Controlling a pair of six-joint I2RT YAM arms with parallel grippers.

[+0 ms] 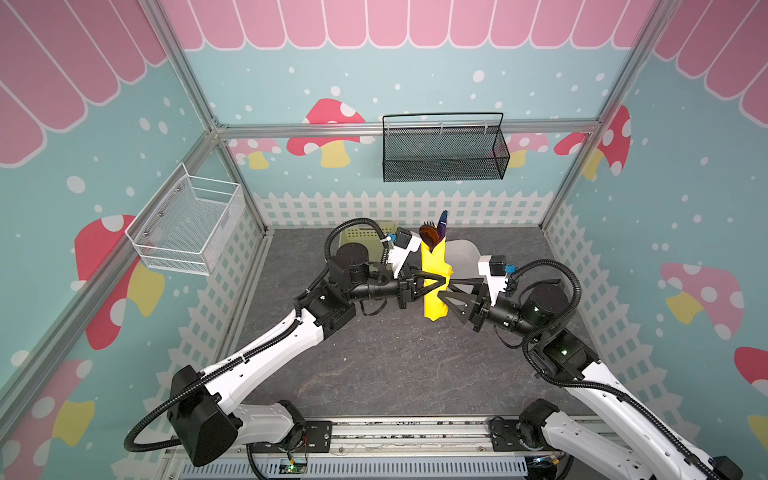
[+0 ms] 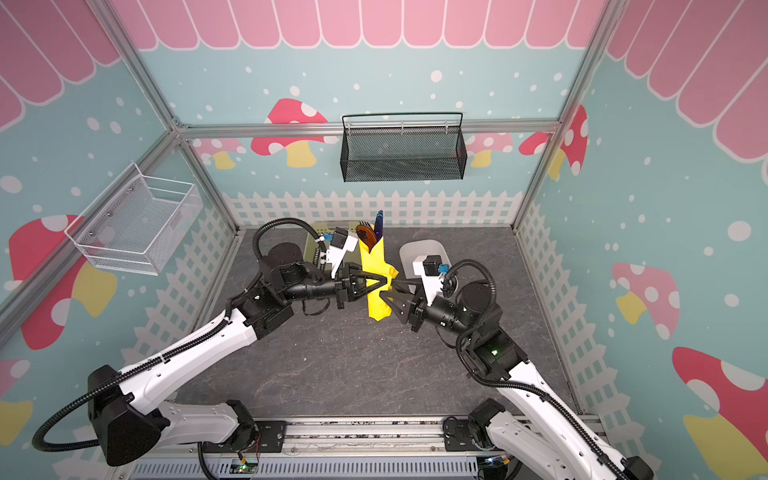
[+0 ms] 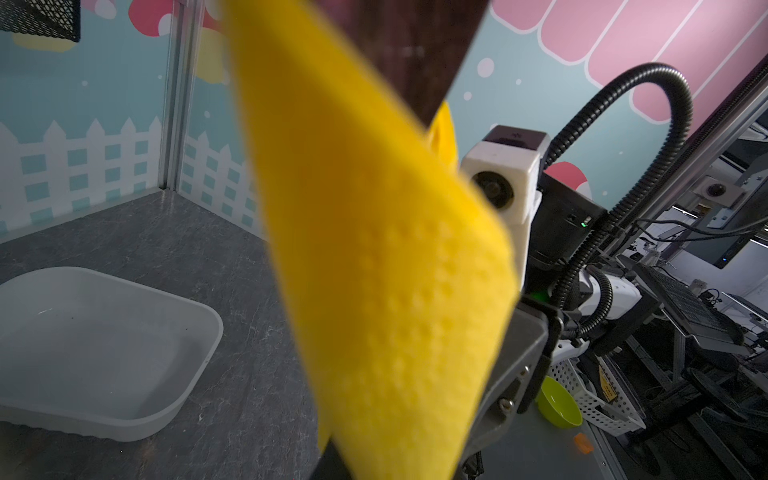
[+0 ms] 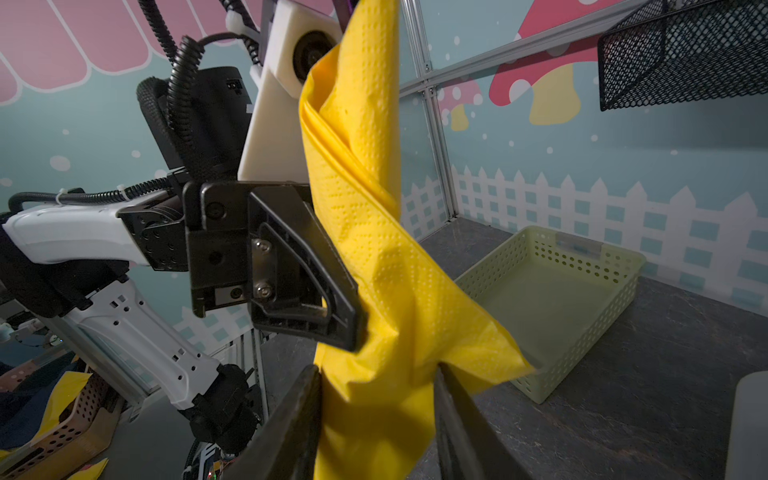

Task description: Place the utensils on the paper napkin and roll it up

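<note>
utensils (image 1: 434, 232) mostly hidden in paper napkin (image 1: 434, 266), green basket (image 1: 359, 235) partly behind left arm (image 1: 349, 266)

Top views evenly bright; left wrist view dim, paper napkin (image 3: 374, 270) blurred.

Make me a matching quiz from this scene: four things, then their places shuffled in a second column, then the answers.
1. paper napkin
2. black mesh basket
3. green basket
4. white tray

A. on the table behind the right arm
B. clamped in the left gripper
C. hung on the back wall
D. on the table behind the left arm

Pairs: 1-B, 2-C, 3-D, 4-A
</note>
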